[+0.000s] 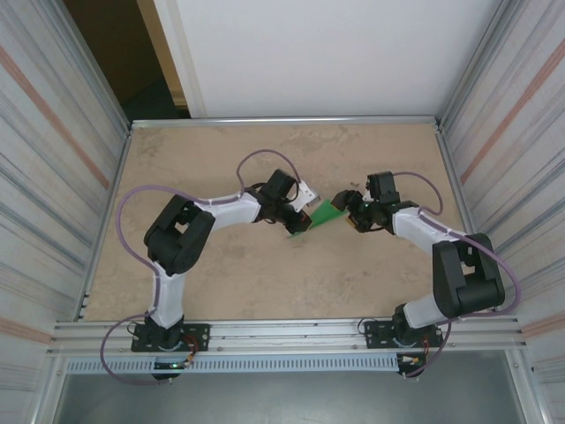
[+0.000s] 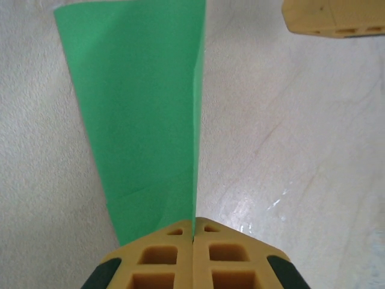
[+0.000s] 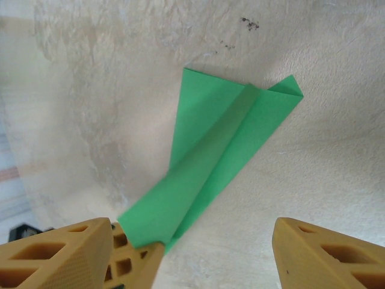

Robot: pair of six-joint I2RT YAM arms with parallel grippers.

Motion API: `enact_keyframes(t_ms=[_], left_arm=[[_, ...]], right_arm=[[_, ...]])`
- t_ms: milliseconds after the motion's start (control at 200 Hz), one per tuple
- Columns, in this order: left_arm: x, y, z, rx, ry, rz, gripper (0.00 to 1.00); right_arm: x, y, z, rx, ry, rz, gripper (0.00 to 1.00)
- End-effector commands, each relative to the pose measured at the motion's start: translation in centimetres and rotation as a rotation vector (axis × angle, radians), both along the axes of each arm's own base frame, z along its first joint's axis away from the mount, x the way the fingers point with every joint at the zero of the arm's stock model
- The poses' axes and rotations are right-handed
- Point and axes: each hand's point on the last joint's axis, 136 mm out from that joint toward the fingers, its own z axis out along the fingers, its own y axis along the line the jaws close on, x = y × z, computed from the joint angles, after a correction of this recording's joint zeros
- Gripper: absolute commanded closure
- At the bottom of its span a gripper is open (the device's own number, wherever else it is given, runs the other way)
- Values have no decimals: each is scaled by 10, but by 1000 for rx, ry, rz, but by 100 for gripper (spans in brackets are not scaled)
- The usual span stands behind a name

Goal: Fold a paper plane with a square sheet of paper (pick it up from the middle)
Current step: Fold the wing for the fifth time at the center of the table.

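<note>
This looks like a robotics lab test cell rather than a home or shop. Two robot arms, the left arm [image 1: 177,238] and the right arm [image 1: 459,274], are bolted to an aluminium rail [image 1: 291,334] along the near edge of a bare, mottled beige table [image 1: 265,291]. Ribbed panel walls close it in on the left [image 1: 44,159] and right [image 1: 521,115], with a plain white board [image 1: 327,53] at the far side (a dark gap [image 1: 115,53] opens at the far left). Purple cables [image 1: 132,199] loop openly along the arms.
</note>
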Motion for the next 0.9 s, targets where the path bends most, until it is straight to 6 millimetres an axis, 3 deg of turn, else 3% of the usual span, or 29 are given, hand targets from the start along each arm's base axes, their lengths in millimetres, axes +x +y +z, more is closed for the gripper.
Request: enact_keyframes(t_ms=[0, 341, 371, 897], left_arm=[[-13, -4, 0, -48, 214, 28, 100], [-8, -12, 14, -137, 394, 99, 100], [-9, -10, 1, -118, 428, 108, 100], [-3, -12, -13, -139, 600, 193, 100]], right_arm=[[-5, 4, -1, -33, -59, 119, 30], [-9, 26, -22, 2, -18, 234, 28], [-9, 27, -25, -1, -13, 241, 28], [3, 34, -44, -25, 26, 271, 29]])
